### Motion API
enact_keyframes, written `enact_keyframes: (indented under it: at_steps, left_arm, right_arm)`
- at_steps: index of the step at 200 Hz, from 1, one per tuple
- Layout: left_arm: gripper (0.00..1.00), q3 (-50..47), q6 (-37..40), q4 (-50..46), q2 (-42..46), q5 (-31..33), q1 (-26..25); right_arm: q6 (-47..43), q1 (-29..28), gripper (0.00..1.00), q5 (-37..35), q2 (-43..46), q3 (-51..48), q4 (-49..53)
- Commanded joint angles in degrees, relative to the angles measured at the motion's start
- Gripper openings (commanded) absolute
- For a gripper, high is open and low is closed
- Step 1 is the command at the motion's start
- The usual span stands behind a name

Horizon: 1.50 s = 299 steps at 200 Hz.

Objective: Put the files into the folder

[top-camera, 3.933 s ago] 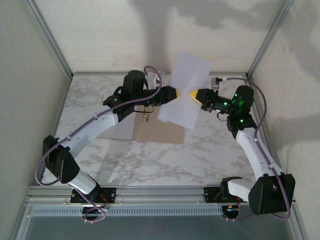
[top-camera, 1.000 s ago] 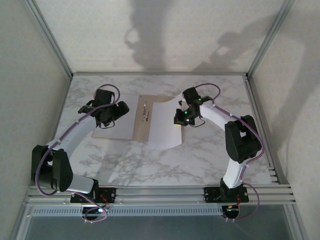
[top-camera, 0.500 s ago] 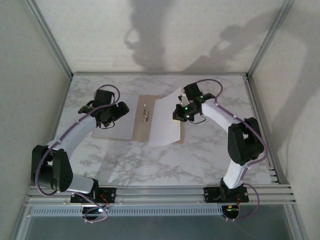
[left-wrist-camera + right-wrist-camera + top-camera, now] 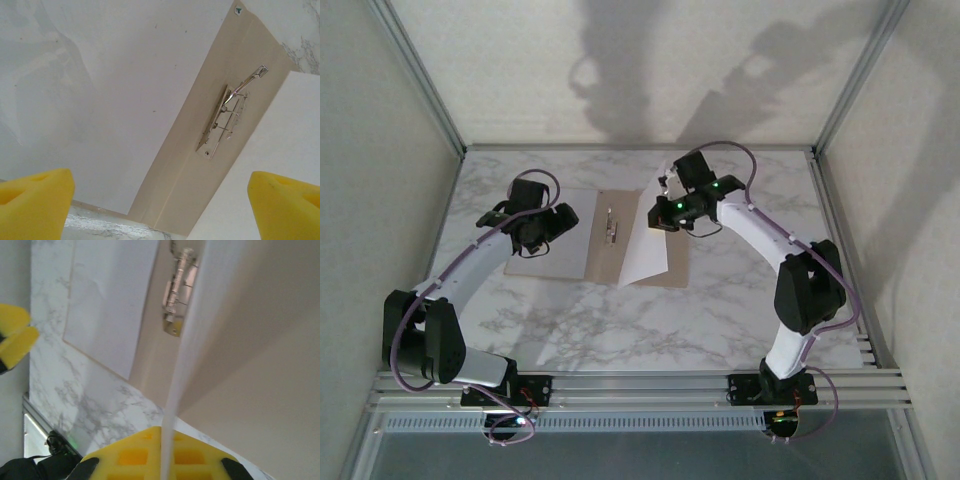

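Observation:
The tan folder (image 4: pixel 595 255) lies open on the marble, its metal clip (image 4: pixel 611 225) along the spine. One white file (image 4: pixel 100 90) lies flat on the left flap. My right gripper (image 4: pixel 665 213) is shut on a second file (image 4: pixel 642 250), which hangs over the right flap. The right wrist view shows that sheet edge-on (image 4: pixel 175 390) between the yellow fingers (image 4: pixel 125 457), with the clip (image 4: pixel 175 295) beyond it. My left gripper (image 4: pixel 558 222) hovers open over the left flap, nothing between its fingers (image 4: pixel 35 200), and faces the clip (image 4: pixel 227 120).
Metal frame posts (image 4: pixel 420 80) and pale walls close in the marble table (image 4: pixel 620 320) on three sides. A rail (image 4: pixel 640 385) carrying both arm bases runs along the near edge. Bare marble lies in front of the folder.
My right gripper has moved left and toward the front with its sheet, uncovering the right part of the folder's right flap. The left arm has moved left and down, and its gripper has opened wider.

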State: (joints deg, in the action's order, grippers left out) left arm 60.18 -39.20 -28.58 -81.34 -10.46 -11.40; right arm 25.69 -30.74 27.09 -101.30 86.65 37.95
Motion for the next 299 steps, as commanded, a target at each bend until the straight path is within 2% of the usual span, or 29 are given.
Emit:
enact_keyframes:
  at_steps: [1,87,158,257,299]
  left_arm:
    - [0.9,-0.65,-0.79,-0.69,2.13,0.7,0.52]
    - [0.9,-0.86,-1.05,-0.74,2.98,0.72,0.59]
    - [0.9,-1.3,-1.11,-1.05,3.21,1.06,0.59]
    - [0.9,-1.04,-2.2,-0.23,2.65,0.42,0.59]
    - [0.9,-0.97,-2.2,-0.15,2.37,0.16,0.57]
  right_arm:
    - [0.41,-0.83,0.01,1.45,2.81,2.46,1.37]
    - [2.31,-1.35,0.01,4.3,3.81,1.01,-4.36]
    - [-1.14,-1.21,0.0,-6.53,-0.88,-3.34,-1.19]
    - [-1.32,-0.83,0.0,-9.62,-3.63,-5.09,-2.27]
    - [-3.96,-1.02,0.0,-11.11,-0.67,-7.04,-3.92]
